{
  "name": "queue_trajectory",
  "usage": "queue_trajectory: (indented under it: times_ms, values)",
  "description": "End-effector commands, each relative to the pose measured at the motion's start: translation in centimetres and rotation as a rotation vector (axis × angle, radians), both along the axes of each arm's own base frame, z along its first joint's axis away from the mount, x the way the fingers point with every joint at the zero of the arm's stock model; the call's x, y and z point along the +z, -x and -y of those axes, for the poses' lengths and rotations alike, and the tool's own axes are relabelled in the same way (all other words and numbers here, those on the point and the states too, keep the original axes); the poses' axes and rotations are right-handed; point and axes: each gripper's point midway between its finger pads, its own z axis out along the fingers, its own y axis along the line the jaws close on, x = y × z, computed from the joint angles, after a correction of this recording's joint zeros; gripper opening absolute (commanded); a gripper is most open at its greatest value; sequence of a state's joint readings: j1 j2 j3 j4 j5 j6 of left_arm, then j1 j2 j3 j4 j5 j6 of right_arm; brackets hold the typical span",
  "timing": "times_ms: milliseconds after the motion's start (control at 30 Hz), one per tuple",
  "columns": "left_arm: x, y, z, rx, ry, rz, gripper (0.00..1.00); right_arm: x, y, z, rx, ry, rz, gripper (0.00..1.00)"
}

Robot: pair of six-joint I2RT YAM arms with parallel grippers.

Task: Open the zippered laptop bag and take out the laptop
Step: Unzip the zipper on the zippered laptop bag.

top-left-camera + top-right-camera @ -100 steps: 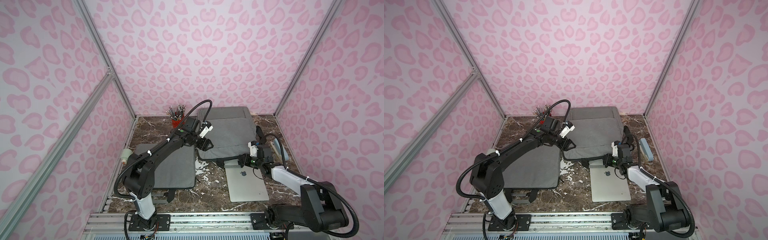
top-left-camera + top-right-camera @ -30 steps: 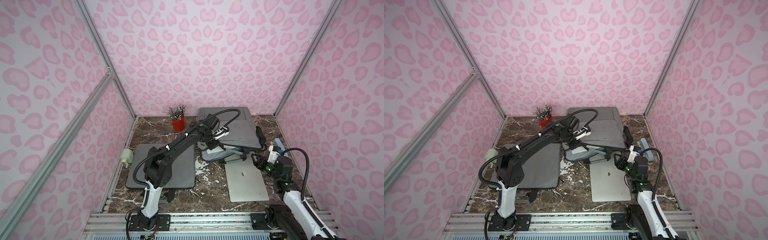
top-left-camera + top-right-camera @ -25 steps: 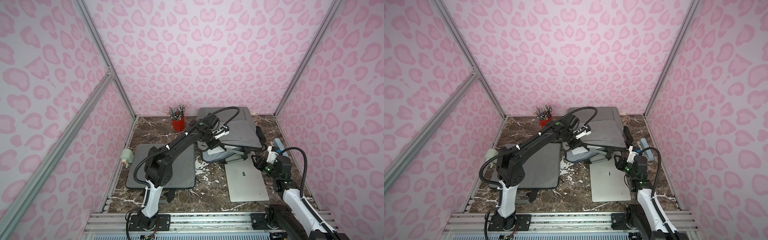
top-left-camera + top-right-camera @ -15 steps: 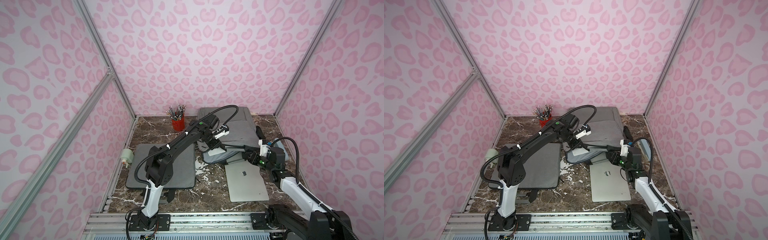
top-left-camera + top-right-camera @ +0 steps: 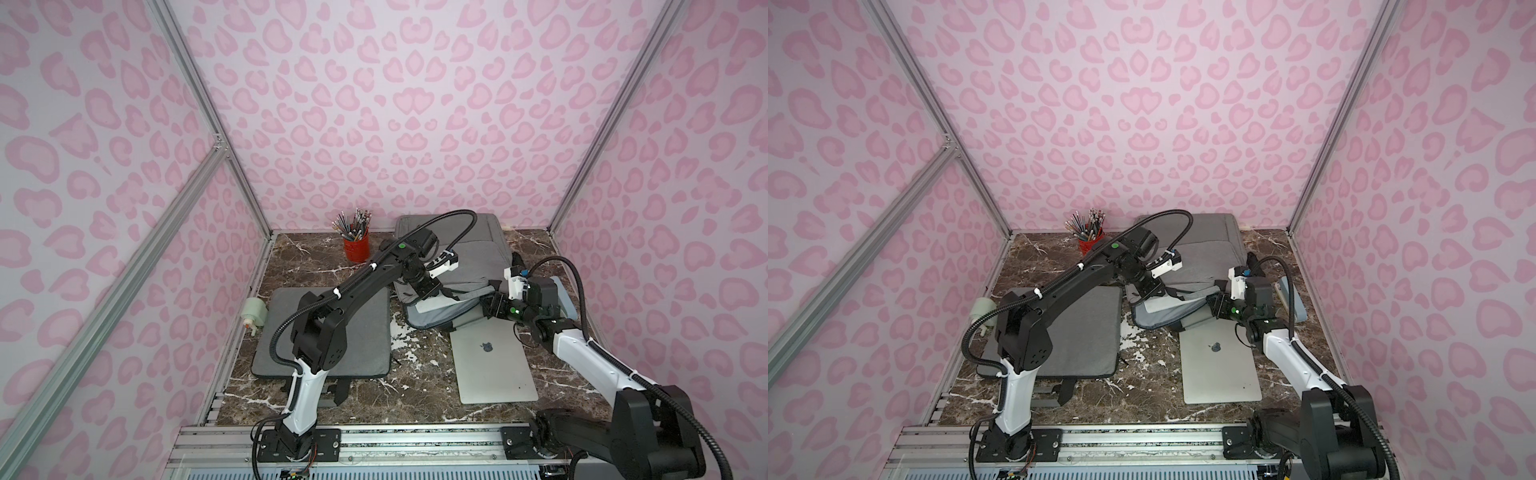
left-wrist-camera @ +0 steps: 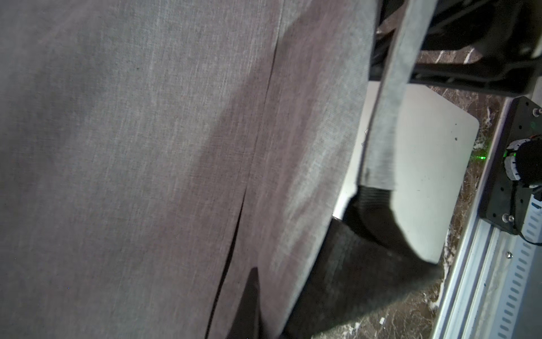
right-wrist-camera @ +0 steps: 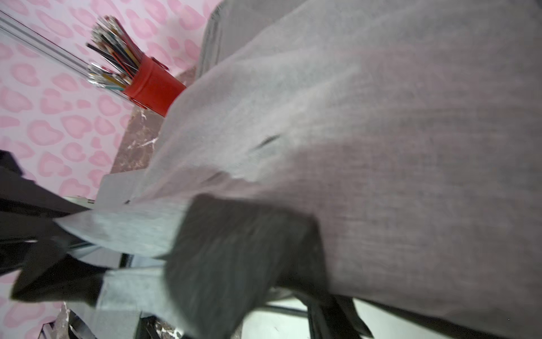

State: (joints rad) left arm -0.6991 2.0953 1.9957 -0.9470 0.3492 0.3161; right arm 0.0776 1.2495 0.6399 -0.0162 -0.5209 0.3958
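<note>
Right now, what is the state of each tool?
Left tool: shut on the bag.
Right tool: at the bag's edge; cannot be told.

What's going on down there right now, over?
Left claw shut on laptop bag, lifting its edge. Right claw at bag's near corner, grip unclear. Laptop out on table. Nothing blocking.

I am seeing bright, even light filling both top views, and the pink walls [image 5: 395, 104] are bending outward near the edges. Soft shadows are lying under the arms on the dark table [image 5: 1142, 399]. The silver laptop [image 5: 490, 365] is shining pale. In the wrist views the gray bag [image 7: 381, 146] is looking blurry and dim, with a dark shadow crossing it.
</note>
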Motion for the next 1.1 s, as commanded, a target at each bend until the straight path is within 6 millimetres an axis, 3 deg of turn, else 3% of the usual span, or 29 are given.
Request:
queue_trajectory:
  times_ms: [0,267,600,1067]
  values:
    - [1.1,1.0,0.4,-0.021,0.049,-0.056,0.02,-1.3,0.6,0.3,0.028,0.046,-0.058,0.44]
    - [1.2,1.1,0.6,-0.022,0.063,-0.085,0.02,-0.6,-0.5,-0.4,0.06,0.007,-0.033,0.46]
    - [0.9,1.2,0.4,-0.025,0.059,-0.108,0.02,1.9,0.0,-1.4,0.095,-0.152,0.053,0.35]
    - [1.0,0.9,0.5,-0.017,0.057,-0.115,0.02,1.3,1.2,-1.0,0.109,-0.21,0.013,0.21]
